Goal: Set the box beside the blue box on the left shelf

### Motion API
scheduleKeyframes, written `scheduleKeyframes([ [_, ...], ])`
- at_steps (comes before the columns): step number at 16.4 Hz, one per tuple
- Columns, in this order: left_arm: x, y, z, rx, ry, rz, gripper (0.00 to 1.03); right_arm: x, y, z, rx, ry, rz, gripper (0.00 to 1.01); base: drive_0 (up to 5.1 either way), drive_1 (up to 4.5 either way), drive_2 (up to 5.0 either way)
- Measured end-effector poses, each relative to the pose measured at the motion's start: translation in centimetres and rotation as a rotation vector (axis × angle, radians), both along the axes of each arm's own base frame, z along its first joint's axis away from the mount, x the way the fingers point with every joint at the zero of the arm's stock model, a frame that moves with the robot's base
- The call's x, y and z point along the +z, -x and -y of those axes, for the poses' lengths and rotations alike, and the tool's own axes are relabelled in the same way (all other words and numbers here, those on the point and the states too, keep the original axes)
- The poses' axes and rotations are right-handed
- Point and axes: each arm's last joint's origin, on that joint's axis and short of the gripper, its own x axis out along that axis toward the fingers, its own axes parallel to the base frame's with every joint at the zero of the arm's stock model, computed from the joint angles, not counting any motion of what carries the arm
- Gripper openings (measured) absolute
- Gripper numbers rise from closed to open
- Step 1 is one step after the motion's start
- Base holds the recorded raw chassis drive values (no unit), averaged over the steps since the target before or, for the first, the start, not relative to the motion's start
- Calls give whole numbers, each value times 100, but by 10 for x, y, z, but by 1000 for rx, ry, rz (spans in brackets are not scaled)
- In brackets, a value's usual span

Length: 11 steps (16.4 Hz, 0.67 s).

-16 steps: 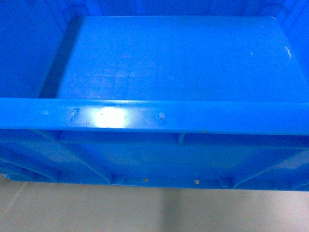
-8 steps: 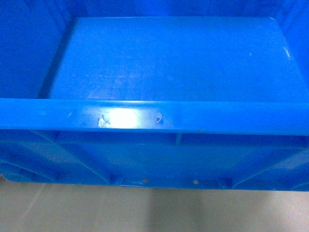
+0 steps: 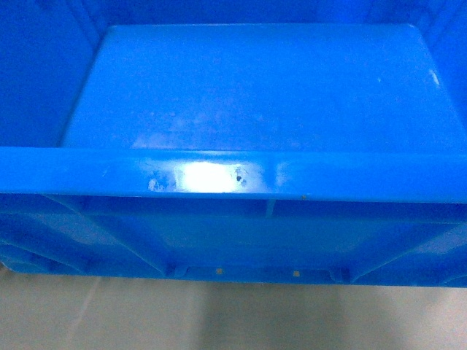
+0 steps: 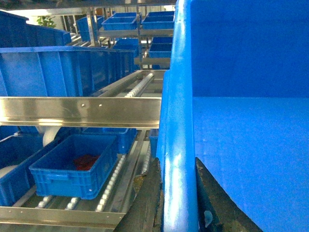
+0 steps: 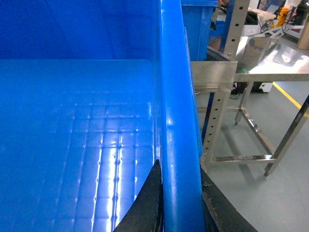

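The box (image 3: pixel 255 95), a large bright-blue crate with nothing in it, fills the head view, and pale floor shows under its ribbed near wall. My left gripper (image 4: pixel 177 164) is shut on the box's left rim (image 4: pixel 176 121), one dark finger on each side. My right gripper (image 5: pixel 179 169) is shut on the right rim (image 5: pixel 176 96) in the same way. In the left wrist view a large blue box (image 4: pixel 63 72) stands on the upper level of the left shelf (image 4: pixel 82 111), with bare rollers (image 4: pixel 140 84) between it and the held box.
A small blue crate (image 4: pixel 72 169) with something red in it sits on the lower rollers. More blue crates (image 4: pixel 120 21) stand on racks behind. To the right are a perforated steel post (image 5: pixel 217 121), a steel table frame (image 5: pixel 270 72) and grey floor.
The glare on the box's near rim slid right and the box shifted slightly in the head view. The box still fills that view.
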Motion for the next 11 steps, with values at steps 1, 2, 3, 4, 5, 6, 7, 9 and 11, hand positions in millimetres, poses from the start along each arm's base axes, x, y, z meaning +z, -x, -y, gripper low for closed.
scheduleKeyframes([
  [1,0,0,0,-1,0,0,11,0,0,0,0,1,-2,9,-503,238,238],
  [2,0,0,0,-1,0,-1,11,0,0,0,-2,2,-3,9,-503,238,238],
  [3,0,0,0,-1,0,-1,11,0,0,0,-1,1,-1,9,-503,238,238],
  [4,0,0,0,0,0,0,11,0,0,0,-1,1,0,9,-503,238,238],
  [5,0,0,0,-1,-1,-1,11,0,0,0,-1,1,-3,9,-503,238,238],
  [6,0,0,0,0,0,0,11,0,0,0,-1,0,0,9,-503,238,238],
  [7,0,0,0,-2,0,1,11,0,0,0,0,0,0,9,-503,238,238],
  [9,0,0,0,0,0,0,11,0,0,0,-1,1,-1,9,-503,238,238],
  [11,0,0,0,-1,-1,-1,11,0,0,0,-1,2,-3,9,-503,238,238],
])
